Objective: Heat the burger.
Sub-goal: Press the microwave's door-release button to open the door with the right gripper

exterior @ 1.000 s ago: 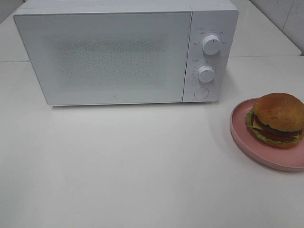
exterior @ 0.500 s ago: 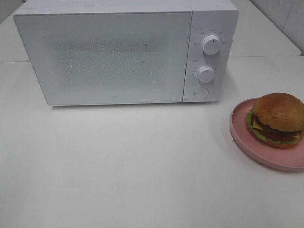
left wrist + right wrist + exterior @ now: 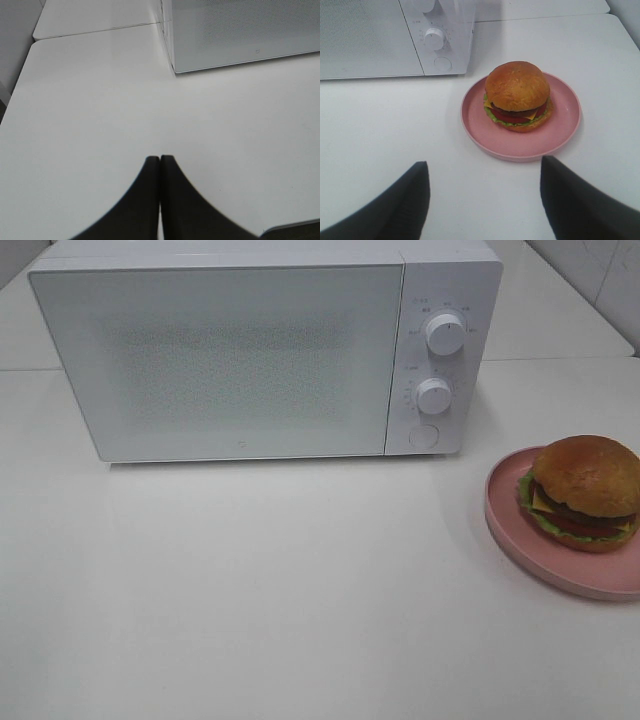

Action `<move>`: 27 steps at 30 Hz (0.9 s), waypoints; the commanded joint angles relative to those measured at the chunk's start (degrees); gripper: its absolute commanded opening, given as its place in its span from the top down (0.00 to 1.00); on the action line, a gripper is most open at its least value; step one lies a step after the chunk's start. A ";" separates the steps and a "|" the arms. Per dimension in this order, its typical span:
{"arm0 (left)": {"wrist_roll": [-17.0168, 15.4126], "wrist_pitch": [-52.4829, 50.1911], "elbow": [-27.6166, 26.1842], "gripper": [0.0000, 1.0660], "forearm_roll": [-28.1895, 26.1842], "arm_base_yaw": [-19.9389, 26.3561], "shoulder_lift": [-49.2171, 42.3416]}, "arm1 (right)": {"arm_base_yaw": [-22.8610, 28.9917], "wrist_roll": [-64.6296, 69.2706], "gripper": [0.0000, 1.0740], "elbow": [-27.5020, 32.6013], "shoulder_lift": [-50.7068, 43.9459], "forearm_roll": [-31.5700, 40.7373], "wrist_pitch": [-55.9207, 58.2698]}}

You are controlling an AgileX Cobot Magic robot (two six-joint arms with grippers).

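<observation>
I'm not seeing either arm in the exterior high view, so I'm going by the wrist cameras. The left gripper [image 3: 160, 161] is showing two dark curved fingers pressed tip to tip with nothing between them, over the bare white table [image 3: 90, 110]. The right gripper [image 3: 484, 162] is standing wide with nothing in it. Only its dark tapered tips are showing, and the rest is running out of frame.

The burger [image 3: 517, 95] is sitting on the pink plate [image 3: 566, 117], just ahead of the right gripper's gap and untouched. In the high view the plate is getting cut off at the right edge. It is lying to the right of the microwave [image 3: 220, 360], nearer the camera and apart from it.

The microwave door is shut and its dotted, frosted panel is hiding the inside. Its top is getting cropped. The print around the upper knob [image 3: 444, 333] and lower knob [image 3: 433, 396] is too small to read. A round button [image 3: 424, 436] is sitting under them.

The bun is looking glossy, domed and golden-brown, over a dark patty, yellow cheese corners, red tomato and ruffled green lettuce. The plate is round, shallow and matte, with a raised rim. The microwave is boxy, smooth and white. The table is smooth and white.
</observation>
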 commanded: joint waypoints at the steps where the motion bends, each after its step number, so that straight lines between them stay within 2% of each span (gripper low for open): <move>1: -0.06 -0.86 0.17 1.00 -0.23 0.29 -1.49 | -0.46 0.29 0.43 0.11 -1.49 0.17 -0.92; 27: -0.06 -0.86 0.17 1.00 -0.23 0.29 -1.49 | -0.46 0.29 0.43 0.11 -0.17 0.23 -1.09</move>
